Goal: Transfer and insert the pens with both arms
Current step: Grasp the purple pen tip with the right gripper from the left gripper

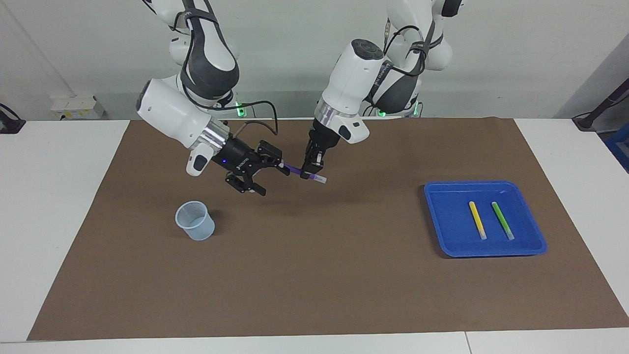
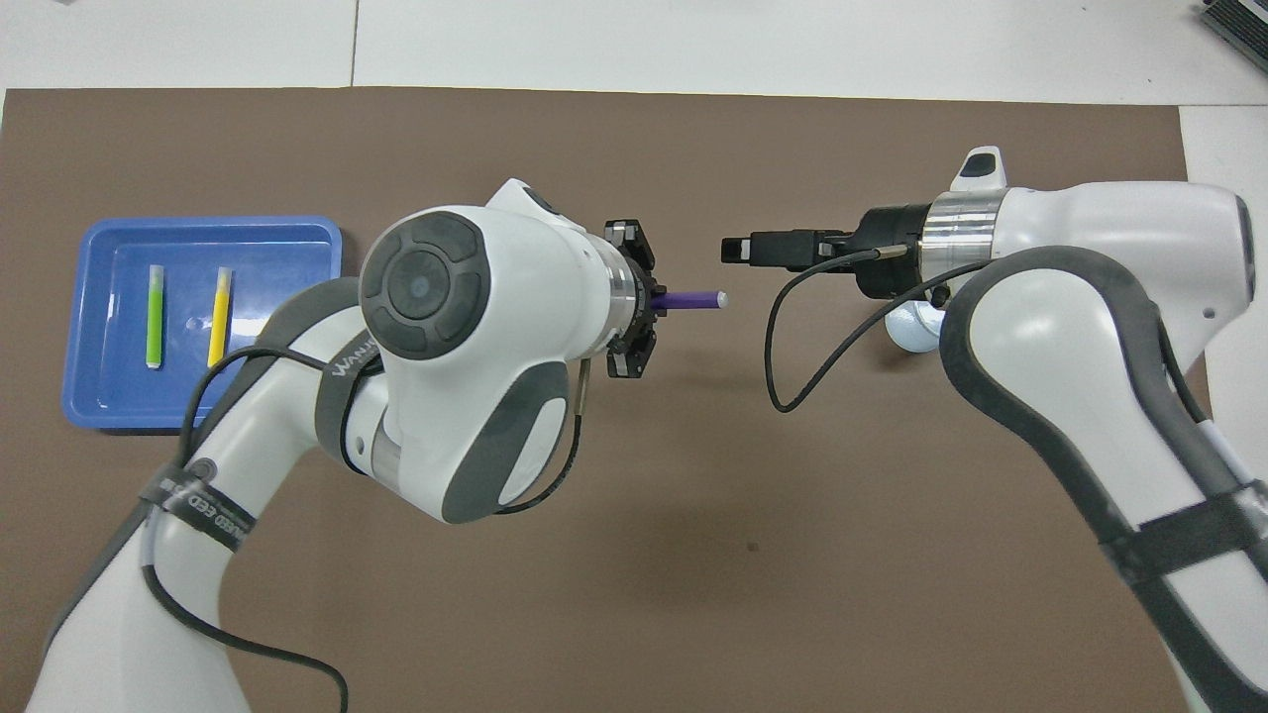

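Over the brown-matted bench (image 1: 314,275), the left pincer (image 1: 311,173) clamps the purple pen (image 1: 295,170) in mid-air, its white tip reaching toward the right pincer's (image 1: 268,173) spread fingers. Light, stiff and slick, it probably wants gripping on the bare purple barrel.

Only scraps of lettering could be read: white capitals beginning "WAN" ran along the grey band (image 2: 342,368) of the left arm, and a black strap (image 2: 198,500) lower on that arm carried white letters like "EED". Everything else stayed illegible.
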Robot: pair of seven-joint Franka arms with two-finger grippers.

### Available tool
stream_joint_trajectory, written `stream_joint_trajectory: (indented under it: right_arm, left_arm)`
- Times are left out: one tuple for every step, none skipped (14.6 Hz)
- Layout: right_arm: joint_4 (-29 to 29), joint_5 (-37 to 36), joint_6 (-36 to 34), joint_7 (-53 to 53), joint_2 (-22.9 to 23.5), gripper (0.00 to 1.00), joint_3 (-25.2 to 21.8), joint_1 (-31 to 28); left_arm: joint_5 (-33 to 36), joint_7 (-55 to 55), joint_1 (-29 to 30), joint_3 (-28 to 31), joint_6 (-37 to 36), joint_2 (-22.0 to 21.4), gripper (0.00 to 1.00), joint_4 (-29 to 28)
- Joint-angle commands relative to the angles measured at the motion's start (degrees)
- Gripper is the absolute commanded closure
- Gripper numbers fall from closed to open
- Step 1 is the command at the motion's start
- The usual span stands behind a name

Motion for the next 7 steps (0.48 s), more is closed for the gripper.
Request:
stream_joint_trajectory:
  right_arm:
    - [1.3,1.4,-6.5,-1.5,-1.0,0.0,0.1,-3.6]
    - [1.3,1.2,-7.8,-1.5,-1.5,0.01,0.1,-4.2]
    - [1.2,1.0,-8.1,-1.5,-1.8,0.04,0.1,-4.5]
    - [1.2,1.0,-8.0,-1.5,-2.0,0.08,0.1,-4.4]
    - [1.2,1.0,-7.8,-1.1,-2.0,0.12,0.1,-4.1]
    - [1.0,1.0,-7.5,-0.6,-2.1,0.19,0.1,-3.9]
    - [0.4,1.0,-7.9,-0.2,-2.3,0.2,0.2,-3.9]
  left_arm:
    - [-0.8,0.2,-0.5,1.1,1.3,-0.8,1.0,-1.4]
    - [-0.8,0.3,-0.5,1.1,1.4,-0.8,1.0,-1.5]
    - [-0.8,0.5,-0.5,1.1,1.4,-0.8,1.0,-1.5]
    - [-0.8,0.6,-0.5,1.1,1.4,-0.8,1.0,-1.5]
    - [-0.8,0.5,-0.5,1.1,1.8,-0.9,1.0,-1.6]
    - [-0.8,0.4,-0.6,1.1,3.1,-0.8,1.0,-1.7]
    - [-0.8,0.1,-0.9,1.1,4.4,-0.7,1.0,-1.8]
